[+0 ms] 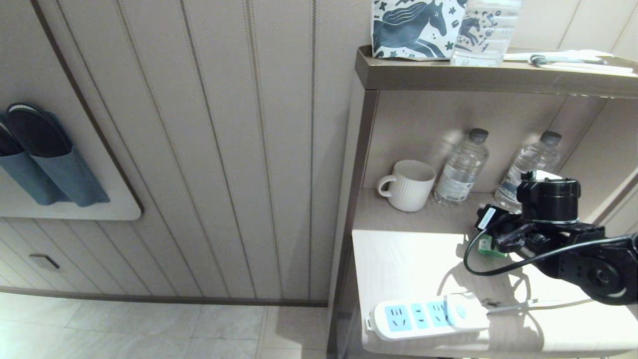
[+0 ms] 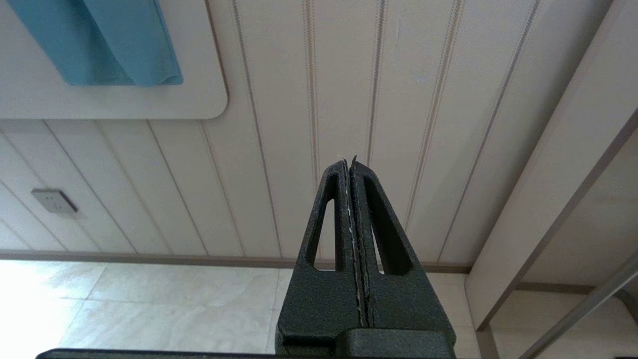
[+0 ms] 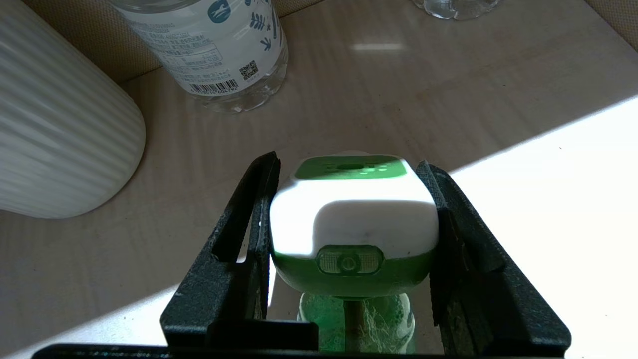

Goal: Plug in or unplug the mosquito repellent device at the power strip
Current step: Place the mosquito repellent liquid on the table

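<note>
Your right gripper (image 3: 351, 219) had its jaws pinching the mosquito repellent device (image 3: 353, 219) by the sides of its white head, over the counter (image 1: 398, 264) near the mug (image 1: 407, 184), well apart from the power strip (image 1: 428, 316) at the front edge. The smooth rounded head could have slipped or twisted during insertion. Your left gripper (image 2: 351, 164) hung parked by the wall, jaws pressed together.

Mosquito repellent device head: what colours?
White body with green top and underside on the mosquito repellent device, clearest in the right wrist view.
</note>
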